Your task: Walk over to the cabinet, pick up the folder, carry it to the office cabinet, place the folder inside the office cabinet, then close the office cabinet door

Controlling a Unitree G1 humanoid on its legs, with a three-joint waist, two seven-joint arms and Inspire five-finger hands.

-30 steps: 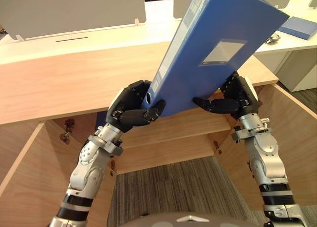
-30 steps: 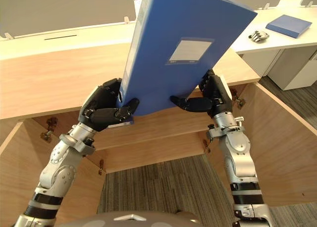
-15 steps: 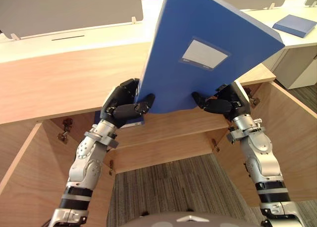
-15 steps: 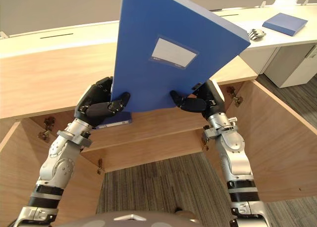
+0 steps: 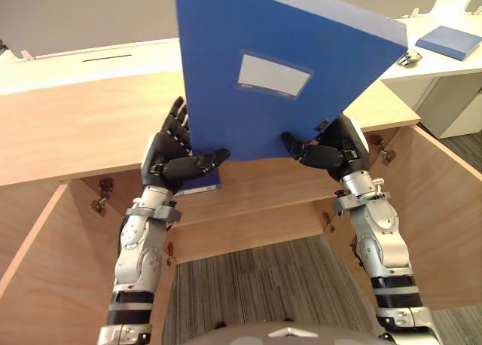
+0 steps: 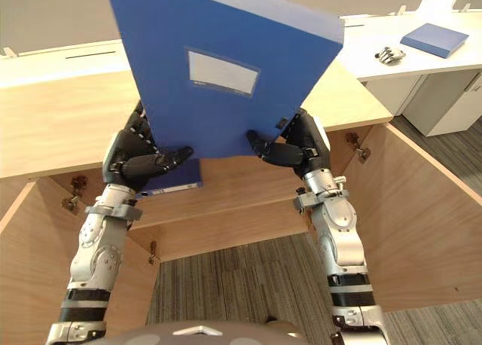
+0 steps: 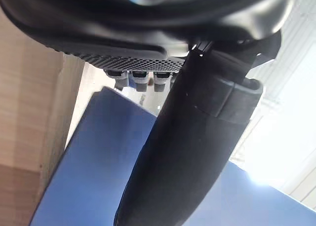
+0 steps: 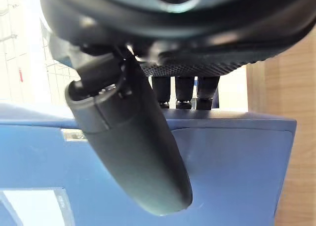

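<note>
A large blue folder [image 5: 226,119] with a white label stands raised in front of me, above the open wooden cabinet [image 5: 75,126]. My left hand [image 5: 172,160] is at its lower left corner: the fingers stand straight along the back edge and the thumb lies across the front face. At the lower right corner, my right hand [image 5: 339,145] pinches the folder, thumb on the front face [image 8: 232,176] and fingers curled behind. The left wrist view shows the thumb [image 7: 187,152] lying across the blue cover [image 7: 94,171].
The cabinet's doors stand open, the left door [image 5: 38,285] and the right door [image 5: 444,217]. Another blue item [image 5: 202,182] lies on the inner shelf [image 5: 256,190] behind my left hand. A white desk behind holds a blue folder [image 5: 449,41] and a small metal thing [image 5: 410,58].
The folder has swung from leaning right to nearly upright and shifted left. My left hand's fingers have straightened from a curled grip. The right hand's fingers curled onto the folder.
</note>
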